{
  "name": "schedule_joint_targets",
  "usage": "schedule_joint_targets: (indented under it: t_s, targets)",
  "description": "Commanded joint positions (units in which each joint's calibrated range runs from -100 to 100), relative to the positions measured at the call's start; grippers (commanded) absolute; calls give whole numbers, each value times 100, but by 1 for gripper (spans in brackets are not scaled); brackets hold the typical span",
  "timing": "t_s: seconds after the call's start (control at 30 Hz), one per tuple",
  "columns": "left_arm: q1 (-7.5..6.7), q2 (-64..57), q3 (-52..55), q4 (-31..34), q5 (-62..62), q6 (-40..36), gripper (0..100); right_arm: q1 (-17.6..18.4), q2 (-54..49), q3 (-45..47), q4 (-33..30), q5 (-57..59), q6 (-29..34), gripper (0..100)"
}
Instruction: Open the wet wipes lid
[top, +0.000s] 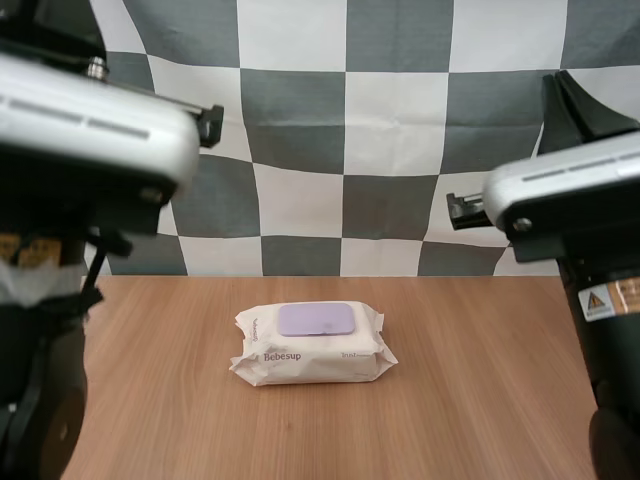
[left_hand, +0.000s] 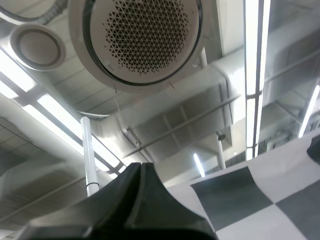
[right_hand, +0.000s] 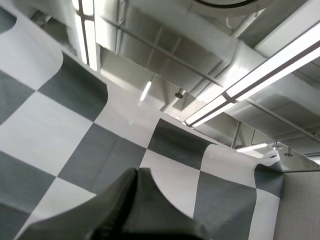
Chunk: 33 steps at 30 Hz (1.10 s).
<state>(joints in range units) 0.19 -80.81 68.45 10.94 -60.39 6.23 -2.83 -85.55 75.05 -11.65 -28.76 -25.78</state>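
Observation:
A white pack of wet wipes (top: 311, 346) lies flat at the middle of the wooden table (top: 480, 400), its lilac lid (top: 315, 319) lying flat and closed on top. My left gripper (left_hand: 141, 167) points upward, away from the table, and its two fingers lie together as one dark wedge holding nothing. My right gripper (right_hand: 137, 172) also points up, fingers pressed together with nothing between them. In the high view both arms are raised at the sides, well above and apart from the pack.
The left arm's body (top: 60, 300) stands at the table's left edge and the right arm's body (top: 600, 300) at its right edge. Bare wood surrounds the pack on all sides.

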Motion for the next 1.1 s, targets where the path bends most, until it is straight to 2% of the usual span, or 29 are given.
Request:
schedule_joint_targets:
  t_s: [0.0,0.1,0.17,0.23,0.27,0.33,0.43,0.6,0.7,0.83,0.87,0.93,1.07]
  targets:
    - [39,1665,-2359,3,9583,629,0,-2,2140,-2417,-667,5696,-29,0]
    - [65,2269,-2371,3,10516,1266,0,-2,2966,-2714,-667,6075,-107,0]
    - [74,2662,-2371,66,11220,1564,0,-2,3467,-2737,-667,6057,-616,0]
    - [99,3077,-2371,334,11791,1569,0,-2,3873,-2737,-667,6194,-1079,0]
    - [126,3303,-2371,527,12012,1509,0,-2,4209,-2737,-667,6458,-1513,0]
    - [209,3621,-2356,767,12387,1313,0,-2,4645,-2737,-667,6859,-1827,0]
    - [451,3893,-2105,874,12531,1320,0,-2,5144,-2737,-667,7439,-2073,0]
    - [1089,4256,-982,540,11551,1896,0,-2,5745,-2737,-253,8094,-2489,0]
    - [1528,4571,-216,-290,10519,2802,0,-2,5871,-2737,473,8298,-2989,0]
    - [1973,5016,183,-1788,10268,4314,0,6,5871,-2737,1615,8683,-3739,0]
    - [2075,5122,194,-2355,10510,4815,0,6,5871,-2737,2084,8890,-4029,0]
    - [2263,5214,194,-3239,10858,5563,0,6,5871,-2737,2584,9219,-4492,0]
    - [2575,5263,120,-4897,12686,6939,0,6,5871,-2737,3069,9347,-4750,0]
